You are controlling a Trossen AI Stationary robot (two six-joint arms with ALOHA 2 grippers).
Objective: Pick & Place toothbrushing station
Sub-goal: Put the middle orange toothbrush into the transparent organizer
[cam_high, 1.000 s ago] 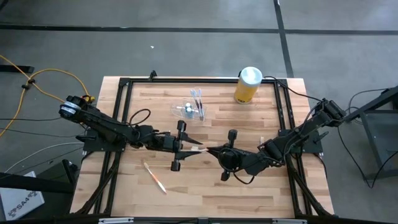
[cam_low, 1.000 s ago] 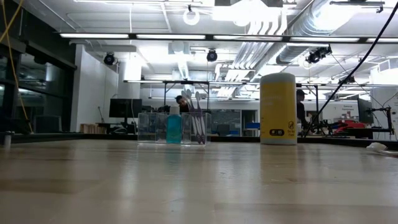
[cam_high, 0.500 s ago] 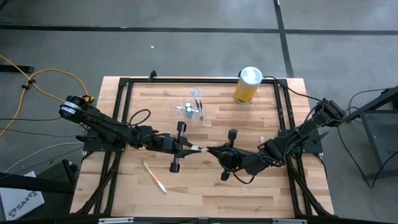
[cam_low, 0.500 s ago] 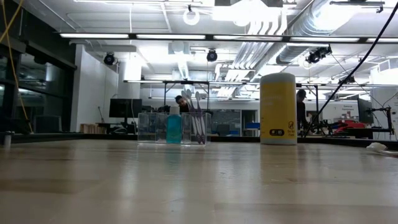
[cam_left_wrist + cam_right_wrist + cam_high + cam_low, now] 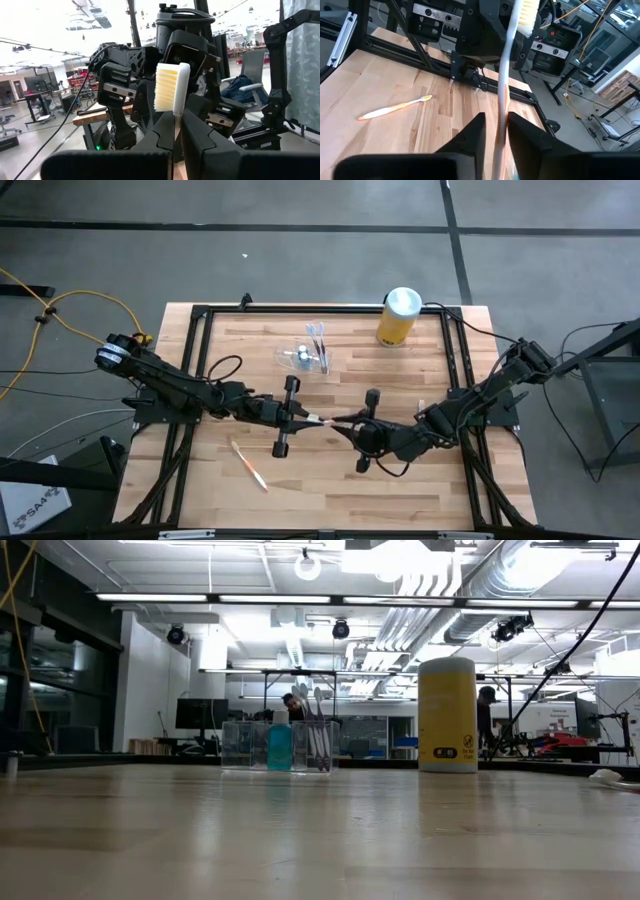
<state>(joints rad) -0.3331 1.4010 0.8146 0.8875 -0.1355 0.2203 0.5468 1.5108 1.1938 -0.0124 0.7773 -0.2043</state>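
Observation:
A white toothbrush [image 5: 322,420] with an orange handle hangs over the table's middle between my two grippers. My left gripper [image 5: 175,127] [image 5: 308,418] is shut on it. My right gripper [image 5: 495,127] [image 5: 342,421] faces it, open, with one finger on either side of the handle [image 5: 503,95]. The toothbrushing station [image 5: 305,356] [image 5: 280,745], a clear holder with a blue bottle and brushes in it, stands on its base toward the far side. A second, orange toothbrush [image 5: 249,465] [image 5: 395,107] lies flat on the table near the front left. My left gripper pinches the toothbrush's neck [image 5: 175,119] between its two fingers, just below the bristled head [image 5: 167,90]. The fingers come level from the table's left. The head stands past the fingertips, and the brush is clear of the table. My right gripper's fingers [image 5: 476,131] flank the handle; whether they touch it I cannot tell.
A yellow canister with a white lid [image 5: 400,316] [image 5: 447,715] stands at the far right. A black frame [image 5: 300,310] runs around the wooden tabletop. The near half of the table [image 5: 330,490] is bare wood apart from the orange toothbrush.
My left gripper has shut on the toothbrush, which has stayed in place between the two grippers.

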